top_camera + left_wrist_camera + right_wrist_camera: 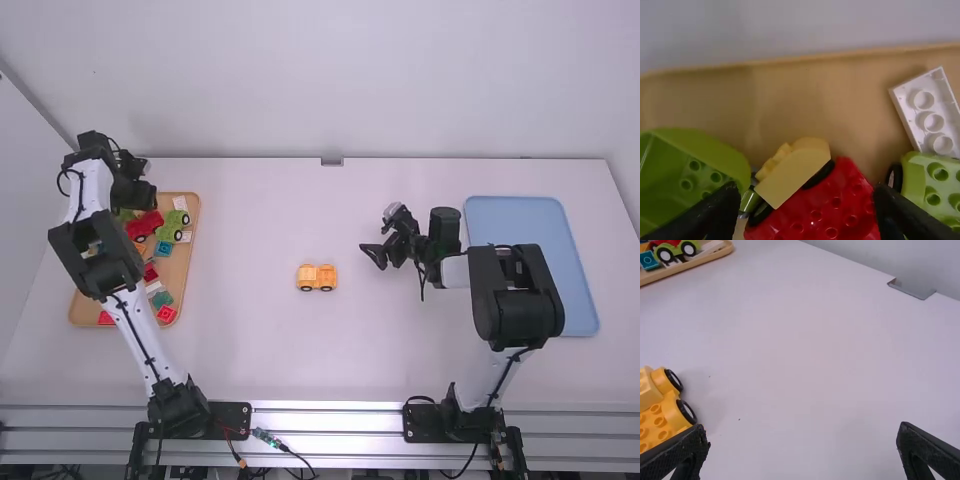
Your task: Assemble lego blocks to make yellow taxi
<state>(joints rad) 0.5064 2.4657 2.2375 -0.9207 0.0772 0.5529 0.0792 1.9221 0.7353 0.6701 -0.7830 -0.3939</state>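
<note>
My left gripper (137,182) is over the far end of the wooden tray (183,283). In the left wrist view the left gripper (807,212) stands open above a light yellow piece (793,172), which lies tilted beside a red wheeled block (827,212). At mid-table is an orange-yellow wheeled base (317,277) with a yellow block on it; the right wrist view shows this base (657,422) at its left edge. To its right, my right gripper (380,235) is open above the table; the right gripper (802,440) has nothing between its fingers.
Around the yellow piece lie a green hollow block (700,170), a green wheeled block (935,185) and a white brick (930,112). Teal and red bricks sit nearer in the tray. A blue tray (580,290) is at the right, partly under the right arm.
</note>
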